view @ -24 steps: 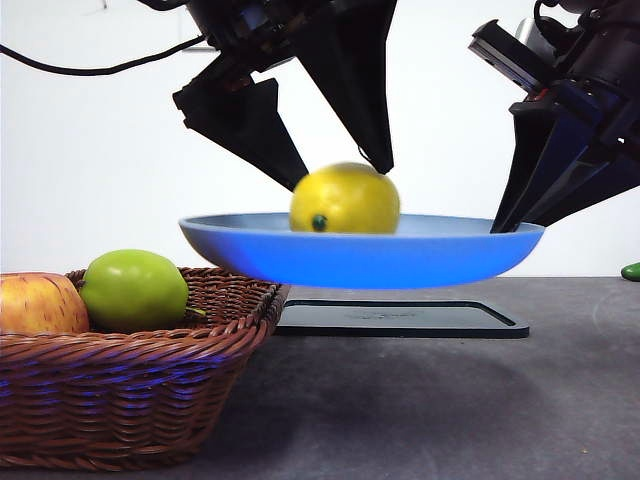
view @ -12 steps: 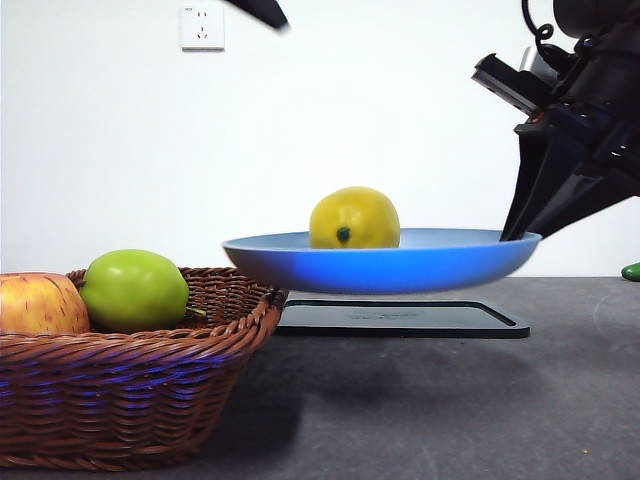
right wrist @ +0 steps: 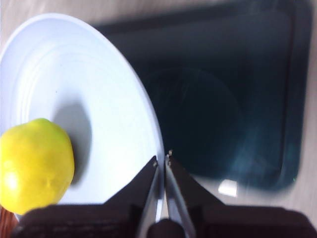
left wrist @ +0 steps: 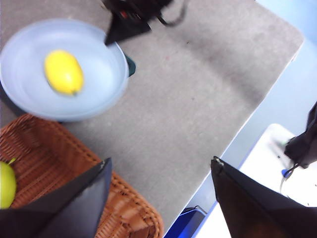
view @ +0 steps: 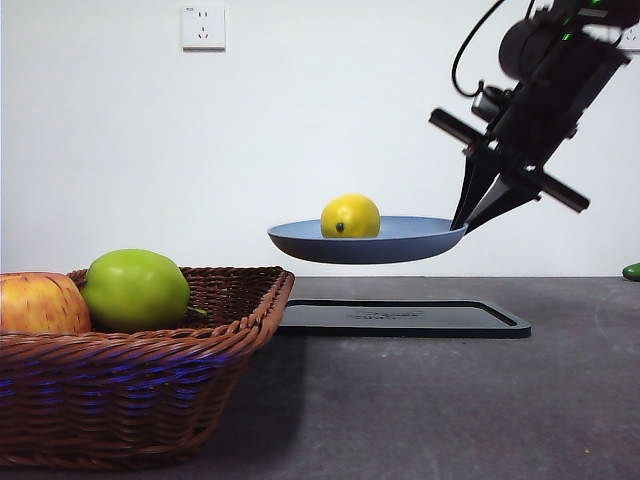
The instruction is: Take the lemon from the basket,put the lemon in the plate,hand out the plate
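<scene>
The yellow lemon (view: 350,216) lies in the light blue plate (view: 400,246), which hangs in the air above the black tray. My right gripper (view: 464,226) is shut on the plate's right rim; its wrist view shows the jaws pinching the rim (right wrist: 162,161), with the lemon (right wrist: 34,164) on the plate (right wrist: 99,114). My left gripper (left wrist: 158,171) is open and empty, high above the basket's (left wrist: 59,163) edge, with the plate (left wrist: 99,79) and lemon (left wrist: 63,72) below it. The wicker basket (view: 150,385) stands at the front left.
A green apple (view: 135,290) and a red-yellow apple (view: 35,303) lie in the basket. A flat black tray (view: 400,318) lies on the dark table under the plate. A small green thing (view: 631,271) sits at the far right edge.
The left arm has lifted out of the front view. The right gripper has carried the plate with the lemon away from the camera, so it looks smaller.
</scene>
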Controlling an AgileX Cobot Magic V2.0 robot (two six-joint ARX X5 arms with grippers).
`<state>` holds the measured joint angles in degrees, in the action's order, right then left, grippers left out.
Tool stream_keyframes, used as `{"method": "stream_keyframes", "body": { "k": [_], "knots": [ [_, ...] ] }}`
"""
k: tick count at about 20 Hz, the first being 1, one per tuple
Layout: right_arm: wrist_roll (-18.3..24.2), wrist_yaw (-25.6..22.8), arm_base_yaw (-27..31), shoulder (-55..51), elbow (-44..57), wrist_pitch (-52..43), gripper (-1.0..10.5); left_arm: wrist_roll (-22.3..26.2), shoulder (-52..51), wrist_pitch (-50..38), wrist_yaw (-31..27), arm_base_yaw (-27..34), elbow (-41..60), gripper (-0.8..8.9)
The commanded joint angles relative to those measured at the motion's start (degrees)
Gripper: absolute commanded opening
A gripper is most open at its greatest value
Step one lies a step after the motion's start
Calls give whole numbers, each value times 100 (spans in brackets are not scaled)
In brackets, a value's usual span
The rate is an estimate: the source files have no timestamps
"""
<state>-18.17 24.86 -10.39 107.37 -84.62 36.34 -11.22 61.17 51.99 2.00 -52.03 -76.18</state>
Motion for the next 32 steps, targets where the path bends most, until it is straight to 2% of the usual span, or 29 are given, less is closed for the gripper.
{"method": "stream_keyframes", "body": {
  "k": [1, 6, 12, 16, 18, 22, 27, 32],
  "knots": [
    [26, 33, 105, 573, -533, -50, 3, -39, 57, -44, -160, -35, -114, 350],
    [22, 55, 334, 1314, -914, -57, 3, -63, 57, -46, -260, -35, -114, 350],
    [144, -142, 409, 1473, -918, -63, 4, -61, 70, -50, -503, -35, -114, 350],
    [181, -177, 407, 1473, -918, -26, 127, -57, 70, -44, -501, -35, -114, 350],
    [181, -369, 437, 1436, -920, -17, 201, -55, 70, -44, -501, -35, -114, 349],
    [282, -422, 560, 1008, -922, 188, 232, 155, 68, -48, -546, -35, -111, 348],
    [496, -422, 658, -192, -922, 800, 230, 715, 68, -59, -1169, -35, -111, 342],
    [789, -422, 413, -1438, -922, 1690, 105, 1331, 70, -149, -1403, 74, -111, 118]
  ]
}}
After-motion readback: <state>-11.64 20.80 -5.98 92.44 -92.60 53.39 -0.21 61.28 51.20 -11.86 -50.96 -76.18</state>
